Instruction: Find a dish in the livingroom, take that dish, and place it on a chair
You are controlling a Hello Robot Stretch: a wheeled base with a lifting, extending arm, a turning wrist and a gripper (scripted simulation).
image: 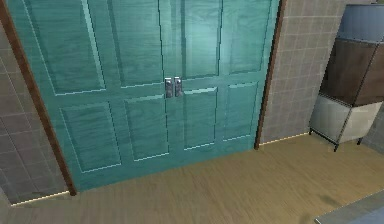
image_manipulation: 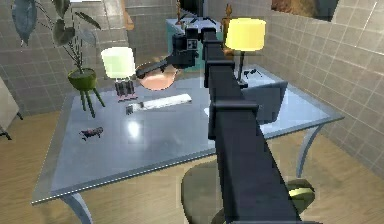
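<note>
**Operator:** What are the fingers doing?

**Spotter:** You can't get that from these views. The arm [image_manipulation: 240, 140] rises as a dark bar over the table [image_manipulation: 120, 150]. The gripper [image_manipulation: 192, 45] at its far end merges with dark shapes at the table's back edge. I cannot tell how the fingers stand, nor whether they hold anything.

**Operator:** And the dish?

**Spotter:** Your dish [image_manipulation: 158, 79] is the salmon-pink shallow thing lying on the glassy blue table. It is left of the arm, near the pale green lamp [image_manipulation: 118, 62]. Its hollow is too small to read, so I can't say whether anything lies in it. A white bar-shaped thing [image_manipulation: 160, 102] lies just in front of it.

**Operator:** Other containers?

**Spotter:** Right of the arm you have an open grey laptop [image_manipulation: 268, 100], partly covered by the bar. A yellow lamp [image_manipulation: 245, 33] stands beyond it. At the table's far left corner a green pot [image_manipulation: 84, 78] on green legs carries a plant [image_manipulation: 55, 25], whose leaves are cut off by the top edge. The pot stands on the table.

**Operator:** The chair?

**Spotter:** You see an olive-green chair [image_manipulation: 200, 190] at the bottom edge, cut off there and half hidden by the arm.

**Operator:** Ahead?

**Spotter:** Teal double doors [image: 130, 80] with silver handles [image: 172, 87] face you. A cabinet [image: 350, 75] is cut off at the forward view's right edge, and its brown front hides its contents.
</note>
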